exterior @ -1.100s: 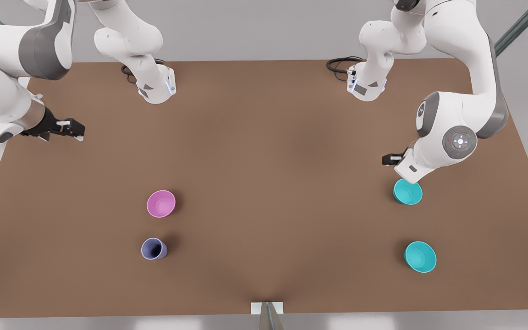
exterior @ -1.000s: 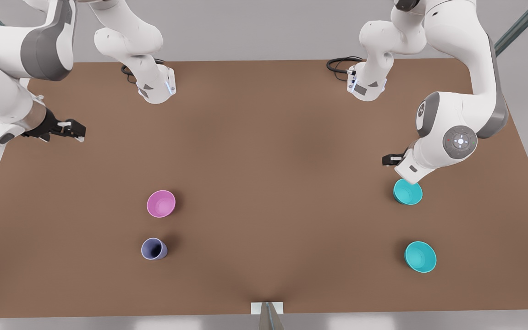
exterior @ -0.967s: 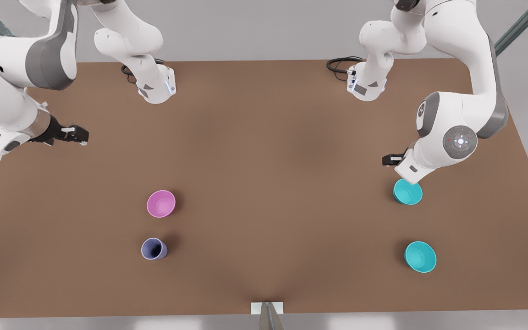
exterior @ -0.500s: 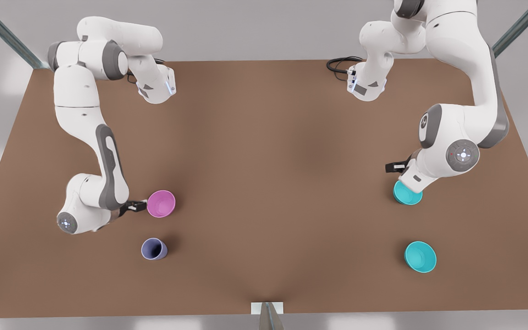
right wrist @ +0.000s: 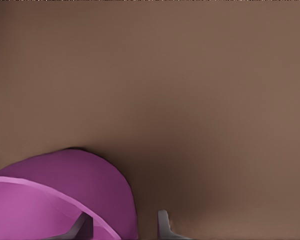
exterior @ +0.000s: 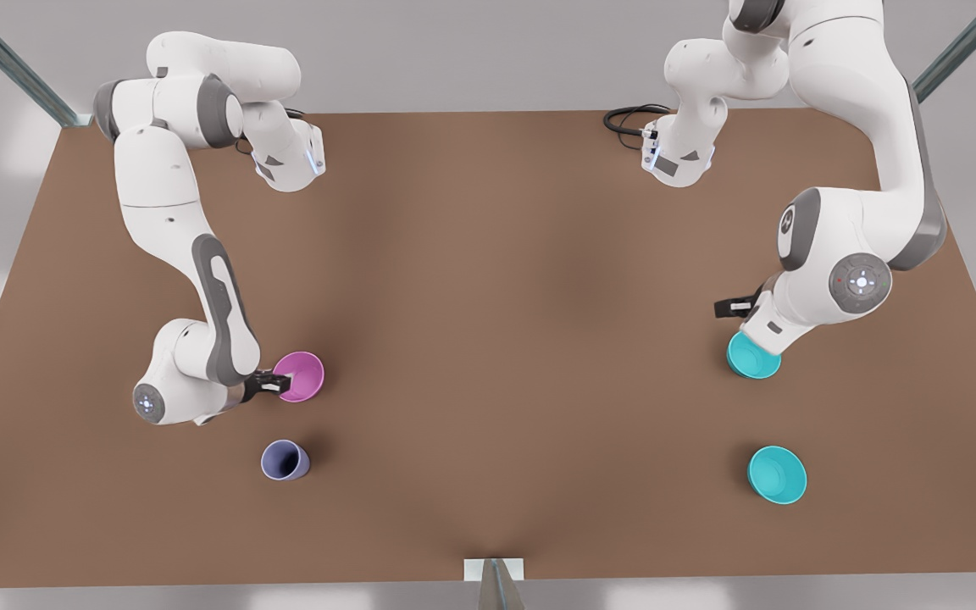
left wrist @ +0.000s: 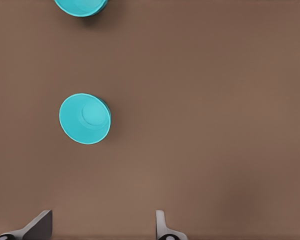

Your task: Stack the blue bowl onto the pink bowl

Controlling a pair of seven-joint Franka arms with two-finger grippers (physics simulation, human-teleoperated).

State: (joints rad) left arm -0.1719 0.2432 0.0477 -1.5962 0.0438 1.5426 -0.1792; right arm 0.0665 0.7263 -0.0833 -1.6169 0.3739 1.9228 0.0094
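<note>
Brown table (exterior: 488, 339) carries everything. At the front view's left, the right gripper (exterior: 278, 383) sits at the pink bowl (exterior: 300, 376), its fingers (right wrist: 162, 222) spread astride the bowl's rim (one inside, one outside), not yet pinching. Just below stands a periwinkle cup (exterior: 285, 460). Well apart, toward the front view's right, the left gripper (left wrist: 102, 227) hovers over the table with fingers spread wide and nothing between them, high up and off to one side of the blue bowl (exterior: 752, 356), which stands upright on the table. A second turquoise bowl (exterior: 777, 474) stands nearer the front edge, apart from the first.
</note>
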